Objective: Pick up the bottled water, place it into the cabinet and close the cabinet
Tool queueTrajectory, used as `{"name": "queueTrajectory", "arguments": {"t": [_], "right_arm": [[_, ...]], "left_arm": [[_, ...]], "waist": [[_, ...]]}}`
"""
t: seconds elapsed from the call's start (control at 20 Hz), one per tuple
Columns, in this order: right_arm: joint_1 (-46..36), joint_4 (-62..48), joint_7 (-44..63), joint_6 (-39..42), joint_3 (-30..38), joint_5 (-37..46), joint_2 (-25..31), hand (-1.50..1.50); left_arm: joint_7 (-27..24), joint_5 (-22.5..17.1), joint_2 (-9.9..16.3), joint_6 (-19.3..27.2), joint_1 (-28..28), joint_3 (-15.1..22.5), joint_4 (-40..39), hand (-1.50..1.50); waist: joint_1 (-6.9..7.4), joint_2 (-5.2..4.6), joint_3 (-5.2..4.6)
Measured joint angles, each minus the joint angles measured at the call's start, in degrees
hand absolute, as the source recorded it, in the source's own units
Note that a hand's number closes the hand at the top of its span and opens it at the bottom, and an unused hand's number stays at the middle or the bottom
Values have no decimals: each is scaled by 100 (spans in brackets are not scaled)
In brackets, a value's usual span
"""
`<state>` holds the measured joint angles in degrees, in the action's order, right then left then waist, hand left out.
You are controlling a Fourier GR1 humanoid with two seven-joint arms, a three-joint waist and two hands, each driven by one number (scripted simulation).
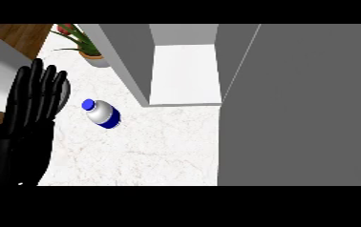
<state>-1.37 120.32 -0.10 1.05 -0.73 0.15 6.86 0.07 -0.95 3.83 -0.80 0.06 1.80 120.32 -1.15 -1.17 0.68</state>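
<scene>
The bottled water (pixel 103 113) stands on the white marbled counter (pixel 155 145), a silvery bottle with a blue cap and blue band. The grey cabinet (pixel 185 73) sits behind and to its right, its white inside showing, with its door (pixel 289 107) swung open toward me at the right. My left hand (pixel 32 107) shows at the left edge with fingers straight and up, resting, a short way left of the bottle and not touching it. My right hand is out of sight.
A potted plant (pixel 83 42) with green and red leaves stands at the back left, beside the cabinet's left wall. A strip of wooden surface (pixel 21 33) shows in the far left corner. The open door covers the right side.
</scene>
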Motion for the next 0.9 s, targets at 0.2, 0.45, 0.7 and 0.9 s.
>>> {"name": "queueTrajectory", "arguments": {"t": [0.2,0.45,0.7,0.9], "right_arm": [[381,265,18,-73,-49,43,-138,-150],[1129,726,168,355,-499,-376,-171,-150],[1901,1497,524,721,-863,-787,-62,-150],[2560,1905,436,926,-1106,-813,-53,-150]], "left_arm": [[-132,-344,261,-211,-427,-536,-562,-150],[16,-1024,392,-363,-733,-1114,-1257,-150],[642,-1544,486,-374,-711,-1341,-1137,-150],[963,-1672,576,-345,-543,-1455,-917,-150]], "waist": [[46,73,-43],[37,109,-62],[62,129,-65],[69,134,-67]]}}
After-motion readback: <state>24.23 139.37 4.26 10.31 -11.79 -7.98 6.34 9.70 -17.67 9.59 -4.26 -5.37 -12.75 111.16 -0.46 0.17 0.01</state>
